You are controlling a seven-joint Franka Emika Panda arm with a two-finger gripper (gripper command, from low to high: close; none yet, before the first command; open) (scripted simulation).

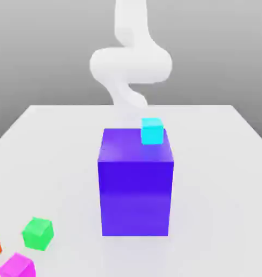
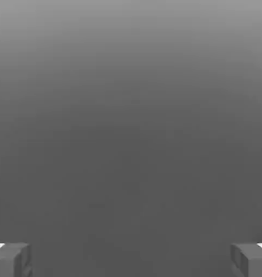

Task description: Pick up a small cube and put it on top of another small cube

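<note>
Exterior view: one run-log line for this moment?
gripper: open, holding nothing | magenta cube: on table, ungrasped | green cube: beside it | stack: not started

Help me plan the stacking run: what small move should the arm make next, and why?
Probably swing the open tool toward the magenta-pink cube at the near corner on the exterior view's left. In the hand view its fingertips stand wide apart with nothing between them, and that cube sits on the table beside the green cube, apart from the big blue-purple block.
</note>
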